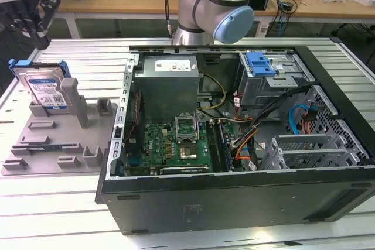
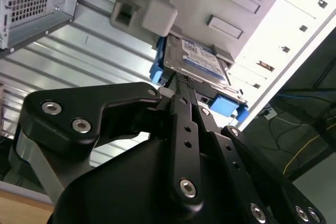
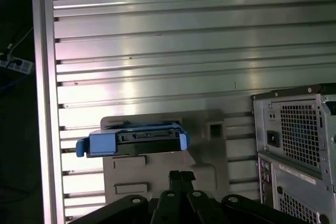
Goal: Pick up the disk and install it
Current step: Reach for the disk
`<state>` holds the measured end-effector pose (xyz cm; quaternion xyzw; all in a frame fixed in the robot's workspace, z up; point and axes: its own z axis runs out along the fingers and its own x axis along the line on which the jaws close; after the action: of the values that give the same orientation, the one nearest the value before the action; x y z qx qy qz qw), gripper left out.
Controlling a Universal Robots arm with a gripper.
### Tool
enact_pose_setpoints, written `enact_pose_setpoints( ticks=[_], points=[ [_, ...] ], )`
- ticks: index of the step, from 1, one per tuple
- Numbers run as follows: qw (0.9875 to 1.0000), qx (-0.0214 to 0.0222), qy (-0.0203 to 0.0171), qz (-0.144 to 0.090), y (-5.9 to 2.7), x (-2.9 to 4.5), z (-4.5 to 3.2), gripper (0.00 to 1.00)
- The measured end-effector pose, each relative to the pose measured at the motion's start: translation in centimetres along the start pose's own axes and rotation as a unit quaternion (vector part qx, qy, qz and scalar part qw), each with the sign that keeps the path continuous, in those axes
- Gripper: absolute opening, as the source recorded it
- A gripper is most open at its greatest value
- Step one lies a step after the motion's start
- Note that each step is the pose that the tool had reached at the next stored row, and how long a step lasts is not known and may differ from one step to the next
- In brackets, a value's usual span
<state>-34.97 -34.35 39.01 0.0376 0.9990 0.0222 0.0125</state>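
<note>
The disk (image 1: 47, 89) is a silver hard drive with a white-and-blue label in a blue carrier frame. It stands on edge, leaning against a post at the back of the grey fixture plate (image 1: 58, 144), at the exterior view's left. In both wrist views the disk (image 2: 202, 61) (image 3: 142, 140) sits just beyond the fingertips. My black gripper (image 1: 41, 40) hangs above the disk's top edge, apart from it. Its fingers (image 3: 176, 178) are shut together with nothing between them, and the gripper (image 2: 177, 88) points at the disk's blue frame.
An open computer case (image 1: 234, 191) lies on the slatted aluminium table (image 1: 70, 215), to the exterior view's right of the plate. Inside it is a metal drive cage (image 1: 287, 83) with a blue bracket (image 1: 261, 62) on top. The arm's base (image 1: 214, 4) stands behind the case.
</note>
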Motion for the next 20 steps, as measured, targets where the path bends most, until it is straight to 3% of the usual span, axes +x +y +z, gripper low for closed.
enact_pose_setpoints(
  ticks=[4,11,14,20],
  points=[
    [1.0000,0.0000,0.0000,0.000,0.80,1.68,0.05,0.11],
    [1.0000,0.0000,-0.0001,0.000,2.00,3.54,0.16,0.11],
    [1.0000,0.0000,0.0001,0.000,2.45,4.01,0.19,0.11],
    [1.0000,0.0002,0.0000,0.000,2.46,4.02,0.20,0.11]
  ],
)
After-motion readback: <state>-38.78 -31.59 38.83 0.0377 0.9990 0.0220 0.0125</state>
